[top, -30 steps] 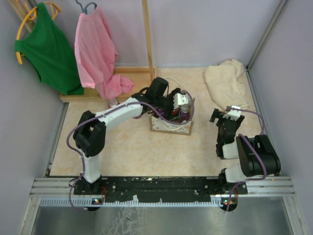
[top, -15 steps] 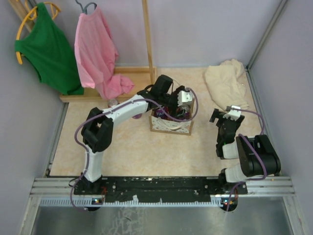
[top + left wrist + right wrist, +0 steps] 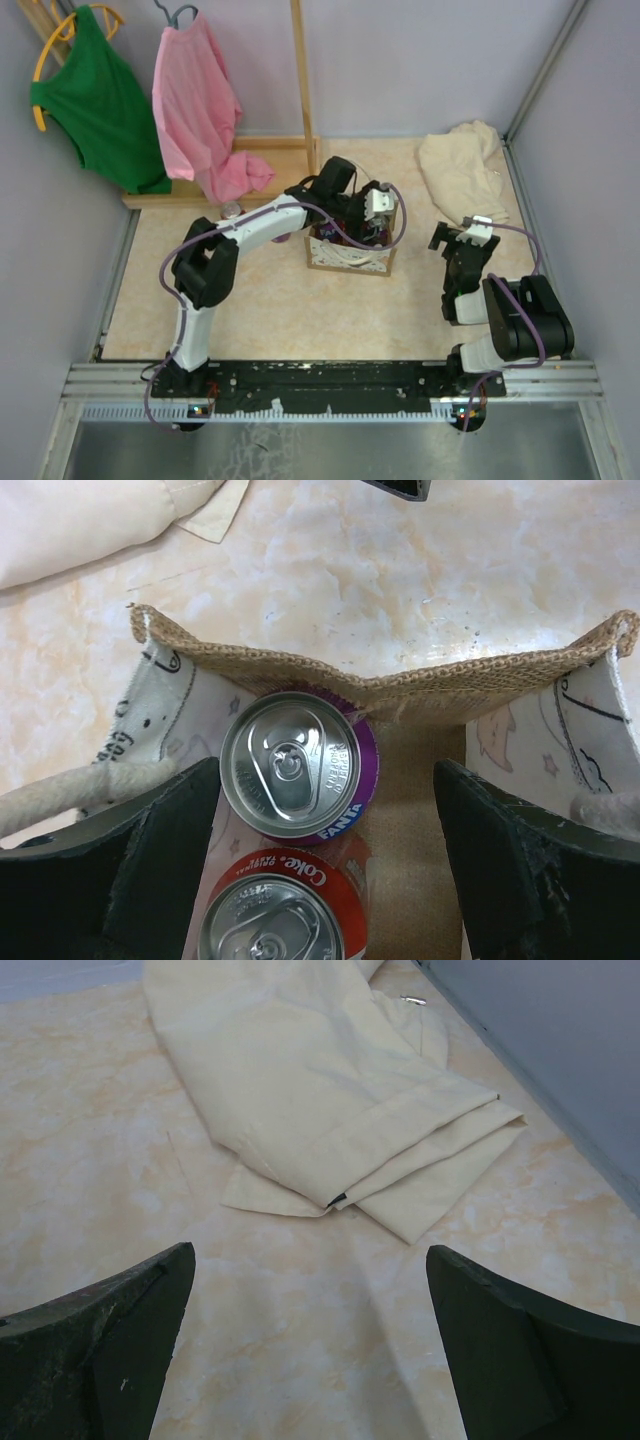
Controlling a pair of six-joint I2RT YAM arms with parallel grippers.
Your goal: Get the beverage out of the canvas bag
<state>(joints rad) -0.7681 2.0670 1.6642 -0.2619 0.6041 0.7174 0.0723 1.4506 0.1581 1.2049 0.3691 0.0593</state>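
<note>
The canvas bag point(image 3: 348, 256) stands mid-table, its burlap rim point(image 3: 400, 685) and a white rope handle point(image 3: 70, 790) showing in the left wrist view. Two beverage cans stand upright inside it: a purple Fanta can point(image 3: 292, 765) against the far wall and a red Coke can point(image 3: 275, 920) just nearer. My left gripper point(image 3: 325, 810) is open and lowered into the bag's mouth point(image 3: 365, 215), one finger on either side of the cans and touching neither. My right gripper point(image 3: 452, 238) hangs open over bare table point(image 3: 310, 1260), holding nothing.
A folded cream cloth point(image 3: 462, 170) lies at the back right, just ahead of the right gripper point(image 3: 320, 1090). A wooden rack point(image 3: 298, 90) at the back left carries a green garment point(image 3: 100, 100) and a pink one point(image 3: 200, 110). Walls close in both sides.
The left arm has reached further right and its gripper has sunk deeper into the bag's mouth. The right arm has not moved.
</note>
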